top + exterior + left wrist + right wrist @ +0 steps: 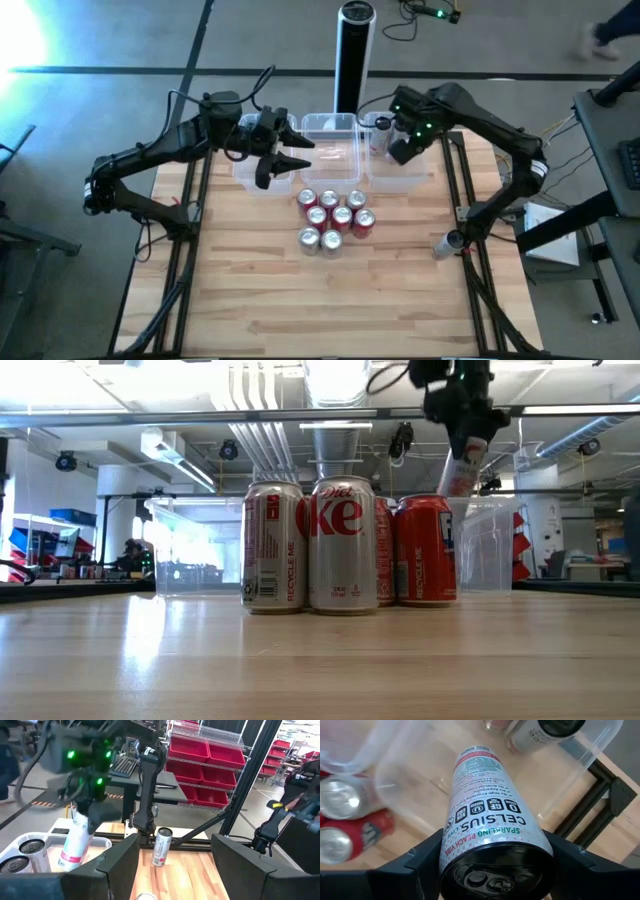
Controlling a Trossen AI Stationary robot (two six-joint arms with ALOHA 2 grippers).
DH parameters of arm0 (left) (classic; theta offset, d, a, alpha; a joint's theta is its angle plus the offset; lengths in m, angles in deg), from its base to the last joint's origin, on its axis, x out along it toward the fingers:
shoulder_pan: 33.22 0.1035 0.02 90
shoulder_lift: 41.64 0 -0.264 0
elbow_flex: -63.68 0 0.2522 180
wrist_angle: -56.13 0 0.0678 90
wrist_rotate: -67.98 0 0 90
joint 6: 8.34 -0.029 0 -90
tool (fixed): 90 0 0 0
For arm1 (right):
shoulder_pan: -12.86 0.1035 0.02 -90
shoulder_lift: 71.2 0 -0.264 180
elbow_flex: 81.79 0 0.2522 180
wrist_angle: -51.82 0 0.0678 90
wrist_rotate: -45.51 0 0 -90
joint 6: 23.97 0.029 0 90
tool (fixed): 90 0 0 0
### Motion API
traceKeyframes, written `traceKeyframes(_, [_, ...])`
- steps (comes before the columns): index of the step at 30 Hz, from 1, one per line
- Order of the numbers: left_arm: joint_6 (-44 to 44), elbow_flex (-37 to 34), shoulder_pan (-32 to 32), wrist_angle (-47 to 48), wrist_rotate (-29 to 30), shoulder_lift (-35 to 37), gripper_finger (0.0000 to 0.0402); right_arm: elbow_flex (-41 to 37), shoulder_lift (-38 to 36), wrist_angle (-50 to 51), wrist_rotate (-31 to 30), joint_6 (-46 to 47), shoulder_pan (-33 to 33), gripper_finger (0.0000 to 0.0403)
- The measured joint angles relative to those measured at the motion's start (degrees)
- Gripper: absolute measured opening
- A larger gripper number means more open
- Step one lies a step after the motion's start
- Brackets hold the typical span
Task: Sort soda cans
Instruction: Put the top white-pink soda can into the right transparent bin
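A tight group of red and silver soda cans (335, 215) stands upright at the table's middle, also seen close up as cans (340, 545) in the low view. My right gripper (385, 140) is shut on a slim white soda can (485, 805) over the right clear tub (405, 175). That tub holds two upright cans (30, 851). My left gripper (175, 870) hangs open with nothing between its fingers, above the left tub (250, 170). One silver can (443, 243) stands alone near the table's right edge. My right gripper pinches the white can between its two fingers, on opposite side walls close to the dark top end (465, 845). The fingers (422, 857) come from above, pointing steeply down along the can. The can hangs bottom end down, slightly tilted, its lower end (457, 488) about at the tub's rim.
A third clear tub (330, 135) sits between the other two at the far side. A tall black cylinder post (353, 55) stands behind it. Bare wood lies in front of the can group toward the near edge. Black frame rails (190, 210) run along both table sides.
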Motion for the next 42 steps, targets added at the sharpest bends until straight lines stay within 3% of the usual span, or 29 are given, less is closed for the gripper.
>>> traceKeyframes(16, [0.2,0.0,0.0,1.0,0.0,0.0,0.0231,1.2,11.7,0.0,-3.4,-7.9,-2.5,0.0257])
traceKeyframes(26, [0.2,0.0,0.0,2.1,0.0,0.0,0.0231,0.7,14.1,-0.6,1.5,-5.6,-7.3,0.0258])
traceKeyframes(42, [0.2,0.0,0.0,3.7,-0.1,0.0,0.0231,0.5,20.0,-1.7,1.5,-8.0,-9.5,0.0261])
